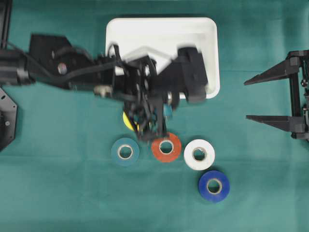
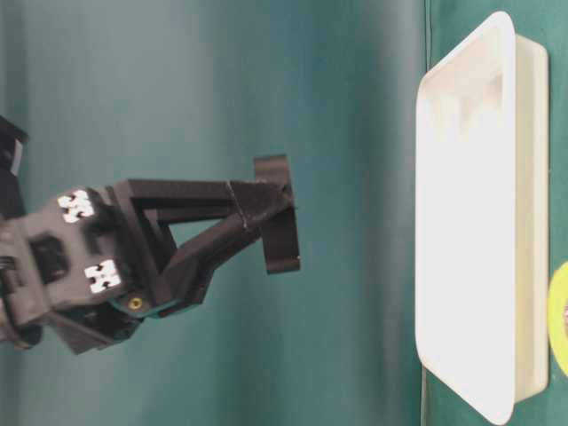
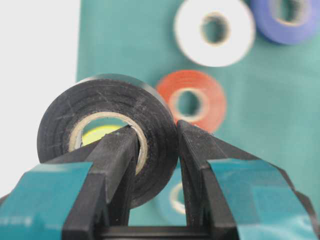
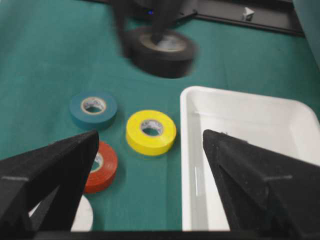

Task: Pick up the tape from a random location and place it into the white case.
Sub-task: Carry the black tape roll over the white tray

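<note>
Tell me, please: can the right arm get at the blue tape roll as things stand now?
Probably yes. The right end effector stands open and holds nothing, and the blue tape roll lies alone on the cloth on its side, with the left end effector, shut on the black roll, well away.

No text, brand, number or label can be read anywhere in these views. The nearest thing to a sign is a pair of small black-and-white patterned squares [image 2: 91, 241] on the black arm housing at about 9 o'clock in the table-level view; they carry a blocky pattern, no letters. The yellow tape roll [image 4: 150, 131] shows faint dark marks on its inner cardboard core in the right wrist view, at roughly the centre of that picture, but they are too blurred to make out. The cores of the other rolls show no legible print.
</note>
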Controlling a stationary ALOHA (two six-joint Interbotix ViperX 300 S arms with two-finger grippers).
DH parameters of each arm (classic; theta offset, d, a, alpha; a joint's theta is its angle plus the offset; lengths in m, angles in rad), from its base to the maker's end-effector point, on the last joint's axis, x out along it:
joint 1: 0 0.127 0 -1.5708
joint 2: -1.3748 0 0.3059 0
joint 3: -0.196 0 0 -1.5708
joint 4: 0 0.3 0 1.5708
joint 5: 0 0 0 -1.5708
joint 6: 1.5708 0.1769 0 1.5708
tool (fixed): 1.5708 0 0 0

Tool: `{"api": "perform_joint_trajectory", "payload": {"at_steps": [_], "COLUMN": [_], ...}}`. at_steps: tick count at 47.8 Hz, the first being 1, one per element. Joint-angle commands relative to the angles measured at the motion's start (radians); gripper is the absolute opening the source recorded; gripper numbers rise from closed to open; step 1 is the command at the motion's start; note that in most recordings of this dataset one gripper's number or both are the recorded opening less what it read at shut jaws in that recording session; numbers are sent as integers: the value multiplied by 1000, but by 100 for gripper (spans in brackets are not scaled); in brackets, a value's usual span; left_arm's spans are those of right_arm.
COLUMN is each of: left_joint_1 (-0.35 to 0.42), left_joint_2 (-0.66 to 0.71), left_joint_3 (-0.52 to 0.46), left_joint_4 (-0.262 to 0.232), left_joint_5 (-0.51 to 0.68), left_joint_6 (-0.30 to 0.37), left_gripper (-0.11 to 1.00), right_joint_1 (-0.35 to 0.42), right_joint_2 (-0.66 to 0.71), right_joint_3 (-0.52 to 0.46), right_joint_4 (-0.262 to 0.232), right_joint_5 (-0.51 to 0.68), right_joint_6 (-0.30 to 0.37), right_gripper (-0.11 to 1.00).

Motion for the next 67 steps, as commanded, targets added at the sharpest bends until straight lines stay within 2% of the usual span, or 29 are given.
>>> {"api": "perform_joint_trajectory", "payload": {"at_steps": [1, 16, 29, 39, 67], "left_joint_1": [40, 186, 261, 278, 278], "left_joint_2": [-49, -58, -60, -60, -61], "left_joint_3": [2, 12, 12, 12, 18], "left_joint_4": [3, 3, 2, -2, -6], "left_joint_5": [-17, -43, -81, -81, -81], "left_joint_6": [12, 130, 186, 212, 209], "left_gripper": [19, 19, 19, 19, 19], "right_joint_1": [-2, -2, -2, -2, -2], "right_joint_2": [6, 9, 9, 9, 9], "right_joint_3": [-21, -21, -21, -21, -23], "right_joint_4": [-2, -2, -3, -11, -11], "right_joint_5": [-2, 2, 2, 2, 6], "right_joint_6": [-2, -2, -3, -3, -3], "right_gripper": [91, 91, 91, 91, 91]}}
